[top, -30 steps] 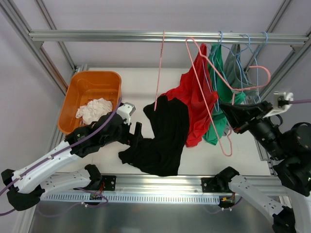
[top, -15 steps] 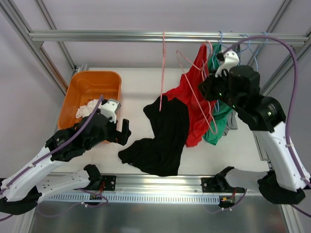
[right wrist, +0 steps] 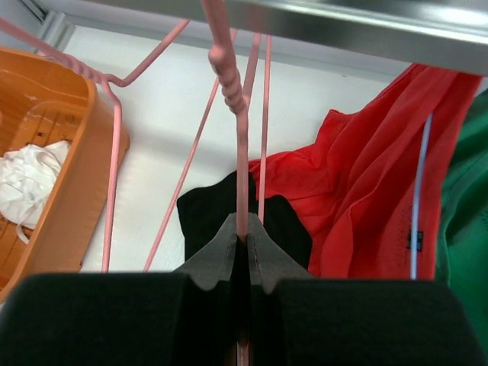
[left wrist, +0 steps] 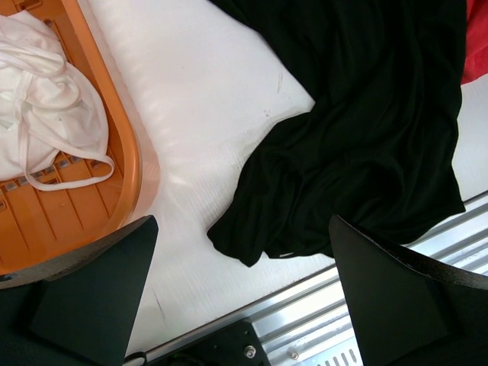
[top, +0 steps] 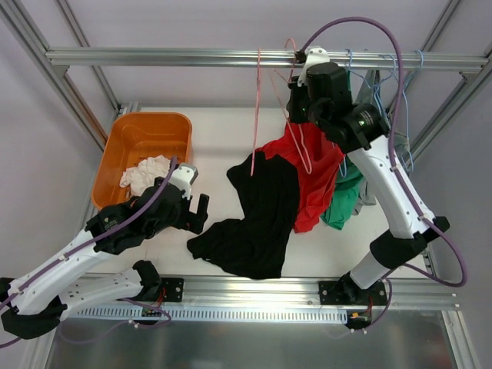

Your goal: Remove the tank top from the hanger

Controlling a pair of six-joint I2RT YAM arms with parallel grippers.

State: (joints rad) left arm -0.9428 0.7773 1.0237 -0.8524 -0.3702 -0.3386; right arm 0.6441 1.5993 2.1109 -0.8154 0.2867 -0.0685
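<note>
A black tank top [top: 254, 223] lies crumpled on the white table, and I see no hanger wire through it. My left gripper [top: 201, 211] hovers just left of its hem, jaws wide open and empty. In the left wrist view the black tank top [left wrist: 366, 137] spreads between the fingers [left wrist: 99, 297]. My right gripper [top: 298, 61] is raised to the overhead rail [top: 154, 57]. In the right wrist view that gripper [right wrist: 242, 236] is shut on the neck of a pink hanger [right wrist: 229, 76], whose hook reaches the rail [right wrist: 343, 19].
An orange basket [top: 142, 138] with a white cloth [top: 150, 175] stands at the left. A second pink hanger [top: 257, 100] hangs from the rail. A red garment [top: 311, 181] and a green one [top: 346, 196] drape down at the right, beside blue hangers [top: 400, 84].
The right arm has swung up and to the left, carrying the pink hanger from the right side to the rail. The left gripper has drawn back a little from the black tank top.
</note>
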